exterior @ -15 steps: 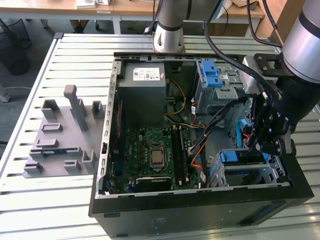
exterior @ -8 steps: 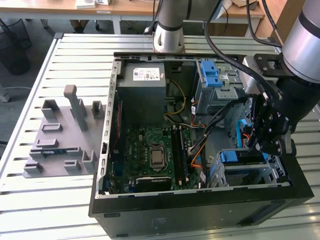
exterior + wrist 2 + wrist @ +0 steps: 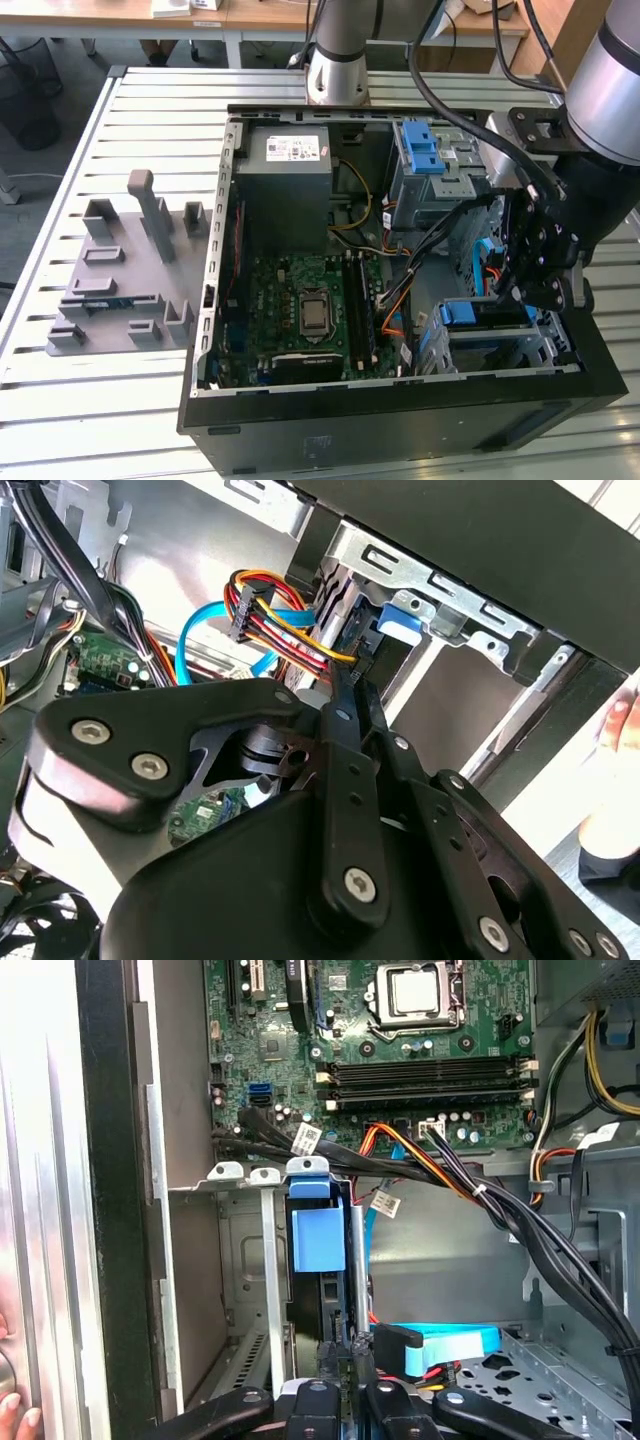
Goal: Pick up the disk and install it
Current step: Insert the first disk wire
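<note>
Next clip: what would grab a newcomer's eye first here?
An open computer case lies on a slatted metal table, its green circuit board exposed. The robot's black hand reaches into the drive bay at the exterior view's right, where the disk with its blue frame sits upright in the bay.

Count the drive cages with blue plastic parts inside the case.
2 in the exterior view: the far drive cage, to the exterior view's right of the power supply, and the near drive cage at a near corner of the case. The arm may hide more.
</note>
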Robot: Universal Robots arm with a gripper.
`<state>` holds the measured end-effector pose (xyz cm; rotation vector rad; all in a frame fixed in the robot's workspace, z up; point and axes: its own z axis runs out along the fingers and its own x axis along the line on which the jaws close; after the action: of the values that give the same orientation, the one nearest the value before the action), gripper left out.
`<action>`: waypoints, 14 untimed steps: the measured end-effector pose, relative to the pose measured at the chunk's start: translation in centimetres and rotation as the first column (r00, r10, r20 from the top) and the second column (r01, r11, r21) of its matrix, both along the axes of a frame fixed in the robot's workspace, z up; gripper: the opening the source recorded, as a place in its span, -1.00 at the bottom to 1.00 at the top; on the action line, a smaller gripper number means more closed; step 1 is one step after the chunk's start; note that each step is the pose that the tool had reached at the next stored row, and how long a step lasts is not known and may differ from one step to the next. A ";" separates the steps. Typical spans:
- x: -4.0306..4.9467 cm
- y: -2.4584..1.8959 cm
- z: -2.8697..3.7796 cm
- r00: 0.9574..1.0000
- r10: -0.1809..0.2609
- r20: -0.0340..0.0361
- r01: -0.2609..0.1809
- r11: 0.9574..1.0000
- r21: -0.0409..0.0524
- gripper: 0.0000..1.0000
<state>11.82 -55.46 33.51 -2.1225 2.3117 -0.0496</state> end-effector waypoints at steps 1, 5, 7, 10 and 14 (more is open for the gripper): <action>0.00 0.00 0.00 1.000 0.005 0.000 -0.005 1.000 0.000 -0.67; 0.00 0.00 0.00 1.000 0.015 0.000 -0.015 1.000 0.000 -0.67; 0.00 0.00 0.00 1.000 0.015 0.000 -0.015 1.000 0.000 -0.67; 0.00 0.00 -0.03 1.000 0.015 0.000 -0.015 1.000 0.000 -0.67; 0.00 -0.02 -0.14 1.000 0.015 0.000 -0.015 1.000 0.000 -0.67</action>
<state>11.83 -55.49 33.37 -2.1395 2.2960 -0.0501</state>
